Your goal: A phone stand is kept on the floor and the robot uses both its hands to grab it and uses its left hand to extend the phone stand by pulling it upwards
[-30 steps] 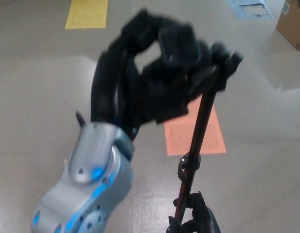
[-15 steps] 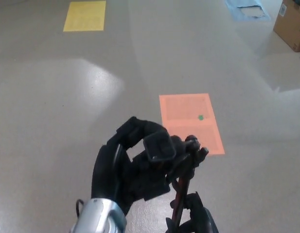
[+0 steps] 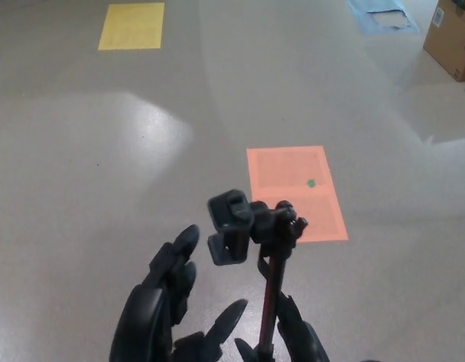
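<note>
Phone stand [image 3: 264, 249]: I see it freed; left hand [image 3: 160, 313] has dropped beside it, fingers spread. Pole upright. Right hand [image 3: 296, 339] grips its base.

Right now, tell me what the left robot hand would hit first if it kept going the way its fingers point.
The left robot hand is open, fingers pointing up-right toward the phone stand's clamp head. That clamp would likely be met first, though depth is unclear and it could pass underneath.
</note>
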You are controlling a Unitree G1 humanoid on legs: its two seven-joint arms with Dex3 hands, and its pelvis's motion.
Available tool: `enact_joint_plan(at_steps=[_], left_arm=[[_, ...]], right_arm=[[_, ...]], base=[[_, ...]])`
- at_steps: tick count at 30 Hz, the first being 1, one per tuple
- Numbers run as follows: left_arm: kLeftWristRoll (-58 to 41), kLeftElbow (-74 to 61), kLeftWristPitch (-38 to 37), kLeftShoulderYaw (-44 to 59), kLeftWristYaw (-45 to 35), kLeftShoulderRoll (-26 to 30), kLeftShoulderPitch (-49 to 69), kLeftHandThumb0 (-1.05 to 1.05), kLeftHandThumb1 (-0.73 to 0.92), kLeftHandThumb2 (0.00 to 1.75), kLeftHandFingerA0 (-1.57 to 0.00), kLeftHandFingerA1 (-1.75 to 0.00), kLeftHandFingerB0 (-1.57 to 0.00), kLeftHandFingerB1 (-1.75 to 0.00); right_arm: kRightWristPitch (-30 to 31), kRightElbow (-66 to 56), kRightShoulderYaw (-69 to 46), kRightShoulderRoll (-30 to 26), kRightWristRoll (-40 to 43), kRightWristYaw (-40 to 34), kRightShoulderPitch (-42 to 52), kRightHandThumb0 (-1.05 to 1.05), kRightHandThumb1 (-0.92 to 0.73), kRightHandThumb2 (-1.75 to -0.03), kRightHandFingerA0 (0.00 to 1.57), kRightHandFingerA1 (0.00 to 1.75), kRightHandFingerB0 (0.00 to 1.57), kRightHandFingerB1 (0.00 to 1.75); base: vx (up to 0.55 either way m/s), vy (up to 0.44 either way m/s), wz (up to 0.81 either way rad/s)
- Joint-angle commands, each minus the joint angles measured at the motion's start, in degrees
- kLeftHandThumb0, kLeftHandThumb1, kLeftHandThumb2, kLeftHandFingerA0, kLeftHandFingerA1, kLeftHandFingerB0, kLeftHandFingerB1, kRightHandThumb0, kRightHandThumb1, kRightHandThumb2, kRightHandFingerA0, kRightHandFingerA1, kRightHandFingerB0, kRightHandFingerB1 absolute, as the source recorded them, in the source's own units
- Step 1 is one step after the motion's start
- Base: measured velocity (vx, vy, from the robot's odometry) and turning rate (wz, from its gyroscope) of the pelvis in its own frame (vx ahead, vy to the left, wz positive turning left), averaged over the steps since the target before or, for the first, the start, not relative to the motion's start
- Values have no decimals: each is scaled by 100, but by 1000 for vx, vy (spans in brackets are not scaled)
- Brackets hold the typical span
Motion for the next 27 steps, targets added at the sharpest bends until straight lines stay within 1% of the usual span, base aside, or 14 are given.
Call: enact_joint_plan(at_steps=[1, 4, 6, 9, 10, 11, 13, 18, 19, 20, 23, 24, 25, 27], left_arm=[[521, 43, -1000, 47, -419, 344, 311, -86, 56, 58, 0, 0, 0, 0], [476, 56, -1054, 71, -490, 363, 460, -85, 56, 58, 0, 0, 0, 0], [567, 101, -1165, 75, -514, 408, 526, -86, 58, 58, 0, 0, 0, 0], [622, 146, -1343, 102, -534, 423, 719, -85, 58, 58, 0, 0, 0, 0], [630, 168, -1410, 86, -548, 410, 778, -85, 58, 58, 0, 0, 0, 0], [663, 185, -1612, 132, -571, 445, 928, -92, 57, 93, 0, 0, 0, -8], [812, 195, -1973, 227, -545, 538, 1218, -90, 74, 108, 0, -6, 0, -14], [780, 110, -2706, 681, -543, 679, 1946, -86, 76, 111, 0, -11, 0, -21], [844, 118, -2844, 762, -515, 707, 2040, -86, 76, 111, 0, -11, 0, -21], [966, 162, -3185, 969, -472, 814, 2307, -86, 78, 112, 0, -11, 0, -21], [887, 222, -3550, 1241, -559, 870, 2693, -88, 79, 112, 0, -11, 0, -24], [831, 350, -3883, 1353, -612, 876, 2869, -83, 77, 111, 0, -15, 0, -27], [765, 431, -4085, 1431, -670, 871, 2987, -81, 76, 111, 0, -17, 0, -28], [570, 688, -4559, 1574, -802, 820, 3371, -82, 75, 109, -7, -19, -2, -28]], right_arm=[[-522, -437, 297, -71, -347, 52, 304, -72, -67, -61, 0, 0, 0, 0], [-470, -553, 375, -130, -369, 40, 426, -71, -66, -60, 0, 0, 0, 0], [-498, -646, 442, -181, -430, -44, 494, -105, -59, -103, 0, 20, 0, 16], [-472, -1125, 463, -313, -375, 118, 825, -105, -70, -61, 0, 0, 0, 0], [-436, -1267, 408, -318, -280, 162, 949, -105, -70, -61, 0, 0, 0, 0], [-449, -1644, 360, -416, -120, 397, 1205, -103, -69, -61, 0, 0, 0, 0], [-400, -2232, 482, -726, -318, 401, 1580, -104, -57, -94, 0, 0, 0, 0], [-709, -3489, 532, -1397, -379, 617, 2459, -104, -60, -101, 0, 0, 0, 0], [-727, -3767, 524, -1539, -391, 640, 2634, -104, -60, -101, 0, 0, 0, 0], [-840, -4444, 491, -1871, -401, 748, 3090, -105, -78, -66, 0, 0, 0, 0], [-954, -5122, 435, -2195, -334, 852, 3645, -105, -78, -65, 0, 0, 0, 0], [-1061, -5394, 366, -2354, -413, 775, 3934, -103, -62, -104, 0, 0, 0, 0], [-1043, -5664, 312, -2471, -460, 757, 4156, -105, -79, -65, 0, 0, 0, 0], [-1225, -6078, 183, -2773, -338, 843, 4747, -105, -78, -64, 0, 0, 0, 0]], base=[[0, 0, 0], [0, 0, 0], [0, 0, 0], [0, 0, 0], [0, 0, 0], [0, 0, 0], [0, 0, 0], [0, 0, 0], [0, 0, 0], [0, 0, 0], [0, 0, 0], [0, 0, 0], [0, 0, 0], [0, 0, 0]])
